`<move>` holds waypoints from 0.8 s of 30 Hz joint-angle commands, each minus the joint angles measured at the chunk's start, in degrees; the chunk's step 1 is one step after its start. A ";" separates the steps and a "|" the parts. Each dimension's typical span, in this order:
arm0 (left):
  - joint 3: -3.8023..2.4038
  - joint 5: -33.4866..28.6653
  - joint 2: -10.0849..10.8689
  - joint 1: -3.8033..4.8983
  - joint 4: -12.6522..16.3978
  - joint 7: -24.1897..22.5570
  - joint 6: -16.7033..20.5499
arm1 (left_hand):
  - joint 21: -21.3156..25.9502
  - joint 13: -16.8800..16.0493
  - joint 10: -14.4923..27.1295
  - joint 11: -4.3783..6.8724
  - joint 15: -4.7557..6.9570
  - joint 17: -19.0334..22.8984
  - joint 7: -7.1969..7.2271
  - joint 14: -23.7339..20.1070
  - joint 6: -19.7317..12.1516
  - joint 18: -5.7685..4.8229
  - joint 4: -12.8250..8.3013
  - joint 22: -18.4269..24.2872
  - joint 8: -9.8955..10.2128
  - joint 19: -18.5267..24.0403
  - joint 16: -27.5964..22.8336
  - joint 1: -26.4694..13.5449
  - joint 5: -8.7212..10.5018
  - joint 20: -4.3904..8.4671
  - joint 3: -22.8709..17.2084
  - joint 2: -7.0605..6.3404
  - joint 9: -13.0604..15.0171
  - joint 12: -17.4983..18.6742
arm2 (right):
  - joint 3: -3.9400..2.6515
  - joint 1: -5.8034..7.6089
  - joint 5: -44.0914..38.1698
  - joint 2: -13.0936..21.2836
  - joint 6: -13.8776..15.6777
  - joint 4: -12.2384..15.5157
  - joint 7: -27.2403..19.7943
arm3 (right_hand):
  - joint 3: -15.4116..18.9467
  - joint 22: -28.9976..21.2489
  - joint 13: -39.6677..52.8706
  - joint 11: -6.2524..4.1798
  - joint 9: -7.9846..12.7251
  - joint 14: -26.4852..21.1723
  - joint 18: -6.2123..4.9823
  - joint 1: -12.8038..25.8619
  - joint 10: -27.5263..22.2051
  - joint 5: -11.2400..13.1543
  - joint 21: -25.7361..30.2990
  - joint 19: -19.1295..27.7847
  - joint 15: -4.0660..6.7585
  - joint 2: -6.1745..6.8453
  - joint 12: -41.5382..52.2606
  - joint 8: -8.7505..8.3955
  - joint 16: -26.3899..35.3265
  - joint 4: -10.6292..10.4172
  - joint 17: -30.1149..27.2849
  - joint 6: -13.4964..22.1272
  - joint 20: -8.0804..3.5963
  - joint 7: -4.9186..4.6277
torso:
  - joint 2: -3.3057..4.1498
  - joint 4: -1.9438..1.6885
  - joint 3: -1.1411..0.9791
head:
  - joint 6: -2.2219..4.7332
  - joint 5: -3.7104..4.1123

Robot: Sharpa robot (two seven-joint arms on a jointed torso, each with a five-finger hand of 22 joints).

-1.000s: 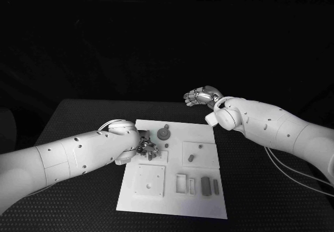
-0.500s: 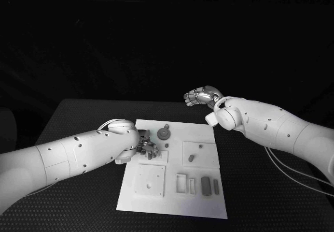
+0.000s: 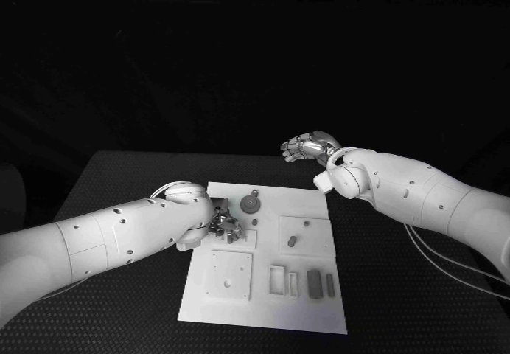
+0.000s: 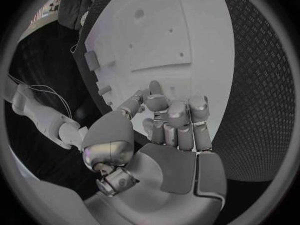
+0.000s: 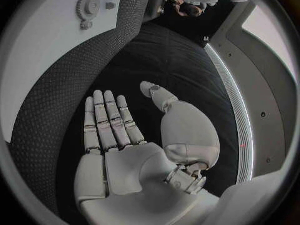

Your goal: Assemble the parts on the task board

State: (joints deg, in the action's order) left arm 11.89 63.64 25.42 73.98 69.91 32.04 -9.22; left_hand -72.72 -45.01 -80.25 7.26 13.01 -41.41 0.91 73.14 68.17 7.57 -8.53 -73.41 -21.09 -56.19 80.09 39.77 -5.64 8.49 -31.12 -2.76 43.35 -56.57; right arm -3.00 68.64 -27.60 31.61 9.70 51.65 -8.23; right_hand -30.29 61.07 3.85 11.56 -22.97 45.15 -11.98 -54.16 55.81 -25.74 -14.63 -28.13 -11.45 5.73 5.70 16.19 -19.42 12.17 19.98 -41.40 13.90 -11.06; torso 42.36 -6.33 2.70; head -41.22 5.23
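While most small parts are left lying loose on the white board mid-tabletop, the left hand's fingers are clenched there, grasp unclear; the right hand is held released.

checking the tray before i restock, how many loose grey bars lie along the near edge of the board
2: a thicker bar beside the white slotted frames, and a thinner bar just right of it, toward the board edge. The left hand may hide more parts further up.

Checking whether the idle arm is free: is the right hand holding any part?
No, in the right wrist view the right hand lies flat, fingers apart, with nothing in it.
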 commanded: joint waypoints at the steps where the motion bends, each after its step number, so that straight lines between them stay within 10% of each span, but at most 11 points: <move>1: -0.04 -1.38 -0.14 0.01 0.02 -0.32 0.44 | -0.02 0.10 0.04 -0.32 -0.32 -0.04 -0.34 0.02 0.36 0.81 -0.77 0.00 0.36 0.57 -0.24 0.46 -1.42 6.47 0.03 1.06 -0.22 0.02 | 0.00 -0.02 -0.16 -0.03 -0.87 0.04 -0.42 | 0.10 0.08 0.09 -0.02 0.05 -0.44 1.12 0.51 0.37 -0.18 0.28 0.52 -0.03 -0.22 -0.27 0.32 0.07 0.09 -0.07 -0.07 0.04 -1.82 | -0.01 0.02 0.01 | -0.01 0.01; 24: -0.10 -3.07 0.02 0.02 -0.15 -0.50 -0.18 | -0.25 0.60 0.03 -0.54 -0.63 -0.06 -0.56 -0.02 0.84 0.37 -4.07 0.05 0.99 0.75 -0.25 4.15 -5.29 6.16 -0.79 8.10 -0.90 -0.10 | 0.02 -0.02 -0.16 -0.09 -1.07 -0.11 -0.34 | 0.10 0.15 0.09 -0.02 0.08 -0.44 1.12 0.53 0.42 -0.20 0.33 0.50 -0.02 -0.24 -0.32 0.35 0.05 0.08 -0.09 -0.08 0.04 -1.84 | 0.00 0.02 -0.03 | -0.09 -0.02</move>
State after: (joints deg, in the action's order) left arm 11.85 61.44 25.49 73.98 69.76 31.98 -9.16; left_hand -72.72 -44.48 -80.25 7.26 12.34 -41.42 0.42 73.01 68.68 7.56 -11.75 -73.42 -20.35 -55.78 80.09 41.56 -10.81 8.49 -31.36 2.49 42.53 -56.57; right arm -2.98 68.64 -27.60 31.57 9.58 51.55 -8.22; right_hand -30.29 61.11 3.84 11.56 -22.97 45.15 -11.97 -54.16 55.81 -25.74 -14.63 -28.13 -11.45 5.73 5.70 16.19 -19.42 12.17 19.94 -41.40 13.90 -11.05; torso 42.36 -6.31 2.67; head -41.33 5.23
